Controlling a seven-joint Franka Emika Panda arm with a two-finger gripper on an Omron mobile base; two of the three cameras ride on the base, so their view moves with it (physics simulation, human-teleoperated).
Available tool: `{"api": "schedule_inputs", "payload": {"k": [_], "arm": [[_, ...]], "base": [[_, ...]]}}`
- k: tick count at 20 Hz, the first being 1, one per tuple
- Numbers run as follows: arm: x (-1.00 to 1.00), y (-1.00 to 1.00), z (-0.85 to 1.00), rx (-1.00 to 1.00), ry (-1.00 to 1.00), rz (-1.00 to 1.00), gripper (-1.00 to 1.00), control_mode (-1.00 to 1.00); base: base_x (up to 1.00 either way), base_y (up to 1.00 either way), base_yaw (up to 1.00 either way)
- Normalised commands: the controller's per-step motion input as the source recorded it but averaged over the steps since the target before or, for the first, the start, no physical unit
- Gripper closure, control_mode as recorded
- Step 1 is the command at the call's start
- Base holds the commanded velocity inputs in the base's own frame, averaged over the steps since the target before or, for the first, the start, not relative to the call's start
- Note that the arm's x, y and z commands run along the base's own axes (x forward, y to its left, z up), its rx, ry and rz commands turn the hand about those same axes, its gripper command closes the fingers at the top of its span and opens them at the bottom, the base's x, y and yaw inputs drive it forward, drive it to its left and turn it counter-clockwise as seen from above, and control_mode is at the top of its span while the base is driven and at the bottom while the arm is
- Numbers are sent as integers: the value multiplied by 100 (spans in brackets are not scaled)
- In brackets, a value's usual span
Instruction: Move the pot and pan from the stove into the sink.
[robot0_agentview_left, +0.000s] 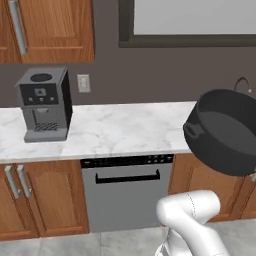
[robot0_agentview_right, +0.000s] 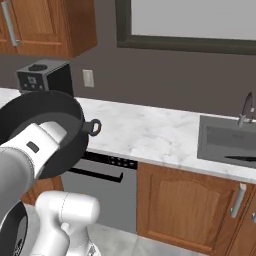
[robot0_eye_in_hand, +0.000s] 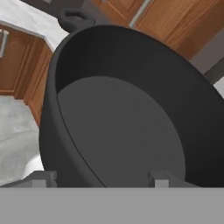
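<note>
Hand view: the gripper (robot0_eye_in_hand: 101, 177) straddles the near rim of the pot (robot0_eye_in_hand: 118, 127), jaws wide on its wall, carrying it tilted at centre frame. Rigid, heavy-looking, likely slick; a rim hold may swing, loop handles look surer.

A dark grey pot (robot0_eye_in_hand: 118, 127) is seen right at the end effector (robot0_eye_in_hand: 100, 177). Beyond it, the counter (robot0_agentview_left: 120, 131) is veined white and grey marble, the cabinets (robot0_agentview_right: 185, 205) are warm orange-brown wood, the dishwasher (robot0_agentview_left: 127, 195) is grey with a black panel, and the coffee machine (robot0_agentview_left: 44, 104) is grey.
</note>
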Motion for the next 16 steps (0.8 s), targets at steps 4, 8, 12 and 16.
{"api": "schedule_inputs", "payload": {"k": [4,8,12,16], "arm": [[0,0,0,0,0,0,100,100],[0,0,0,0,0,0,100,100],[0,0,0,0,0,0,100,100],[0,0,0,0,0,0,100,100]], "base": [[22,-83,-2],[19,-84,-2],[18,-84,-2],[15,-83,-2]]}}
